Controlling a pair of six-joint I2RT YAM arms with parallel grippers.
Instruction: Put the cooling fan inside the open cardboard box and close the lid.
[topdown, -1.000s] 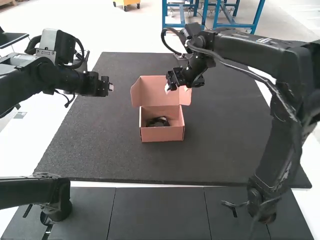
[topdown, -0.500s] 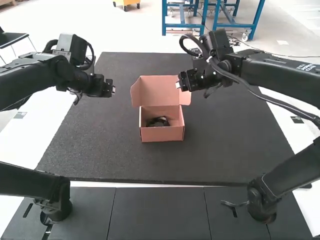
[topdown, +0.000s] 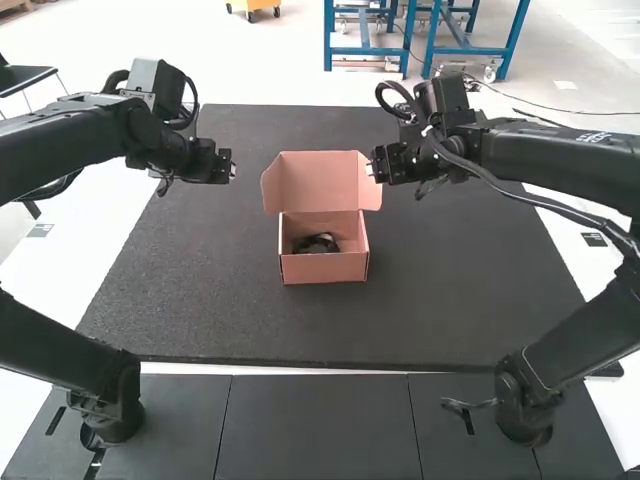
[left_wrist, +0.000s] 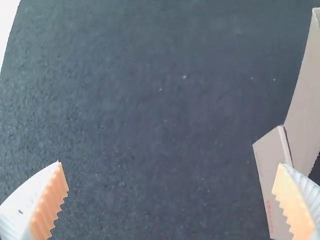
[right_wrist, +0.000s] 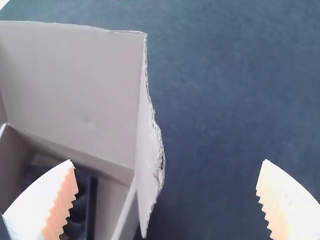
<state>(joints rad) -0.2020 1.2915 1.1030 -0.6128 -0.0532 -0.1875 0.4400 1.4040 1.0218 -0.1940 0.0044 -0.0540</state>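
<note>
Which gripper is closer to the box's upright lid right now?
Right. The right gripper sits just beside the lid, at its right flap; the left gripper hangs off its left edge with bare mat between.

Dark, grainy rubber mat (topdown: 450, 280) spread across the pale bench (topdown: 100, 240), evenly lit, and black panels (topdown: 320, 425) line the near edge.

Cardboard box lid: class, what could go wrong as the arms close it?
1. The raised lid of the small pink cardboard box has side flaps; the open right gripper beside one might crumple it.
2. The box stands unheld on the black mat; a one-sided push from the open left gripper could slide it.
</note>
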